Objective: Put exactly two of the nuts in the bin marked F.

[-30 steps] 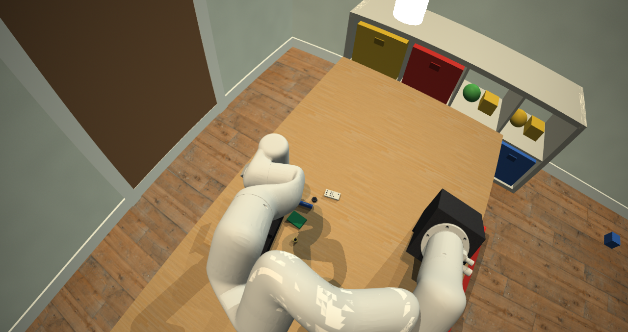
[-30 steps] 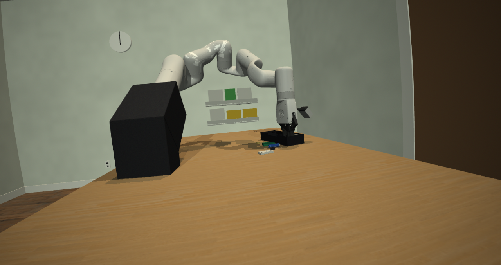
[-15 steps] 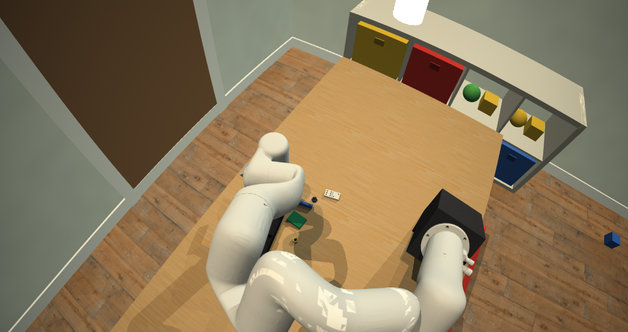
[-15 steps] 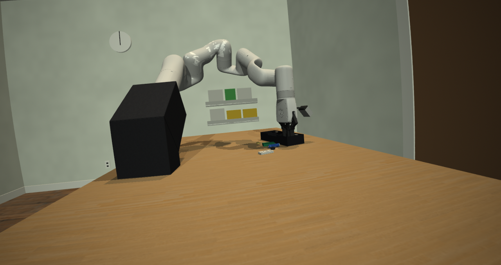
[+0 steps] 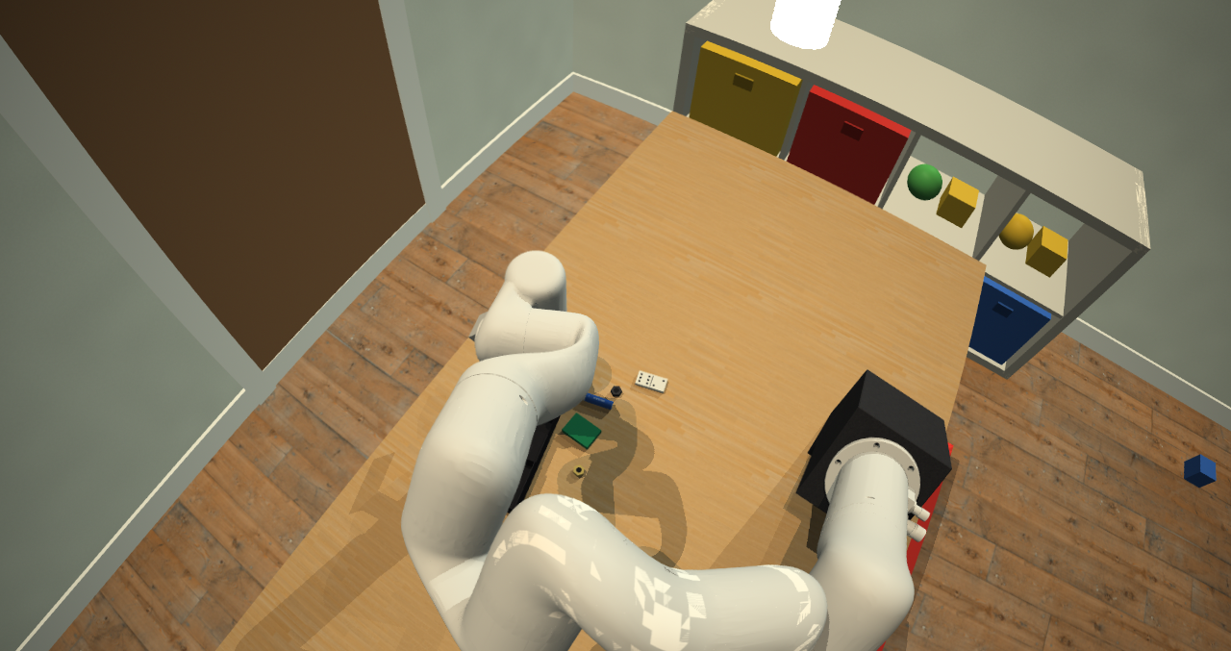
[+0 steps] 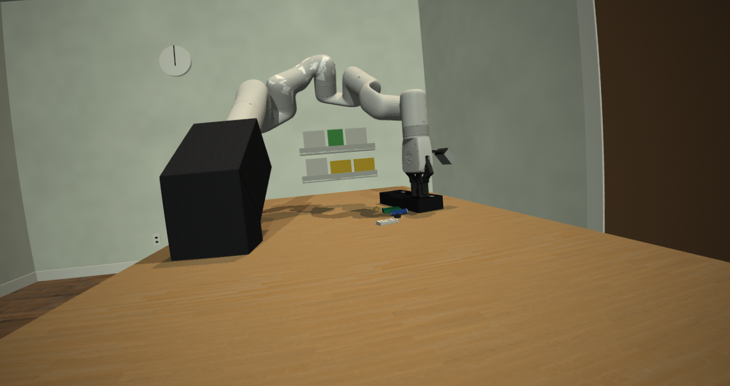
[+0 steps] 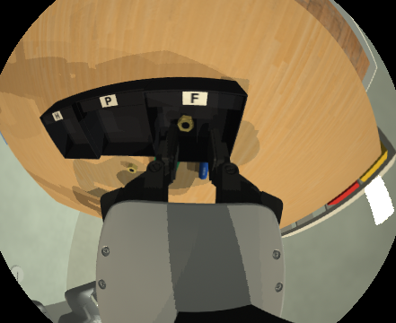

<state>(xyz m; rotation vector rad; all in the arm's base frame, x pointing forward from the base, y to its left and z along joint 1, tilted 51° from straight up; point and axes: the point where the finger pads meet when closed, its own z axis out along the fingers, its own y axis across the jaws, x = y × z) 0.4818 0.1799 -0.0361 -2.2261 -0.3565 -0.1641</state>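
Arm: the white xArm reached across the wooden table [image 5: 774, 242] from its black base box [image 6: 214, 190] and pointed its wrist straight down over the row of black bins [image 6: 433, 203].
Gripper: the gripper [image 7: 189, 144] hung above the bin marked F [image 7: 230, 108], its fingers partly apart and clamped on nothing.
Nut in bin: a brass nut [image 7: 185, 124] lay inside the F bin, seen in the wrist view between the two fingers and below them, apart from both.
Nut on table: a second brass nut [image 5: 578, 471] lay on the table beside the bin row, near the green square tile [image 5: 582, 429]; the wrist view showed it [image 7: 131, 170] under the bin marked P [image 7: 110, 122].
Black nut: a dark nut [image 5: 615, 390] sat on the table between the blue cylinder [image 5: 598, 401] and the domino [image 5: 651, 380], close to both; whether it touched the cylinder could not be told from the top view.
Bins: three joined compartments stood on the table, the F one at the end nearest the gripper, the P one next to it, and a third whose label was too small to read.
Other items: the domino lay flat, white with dark pips, just beyond the black nut.
Room: a shelf unit [image 5: 946, 96] with yellow, red and blue drawers stood past the far end of the table.
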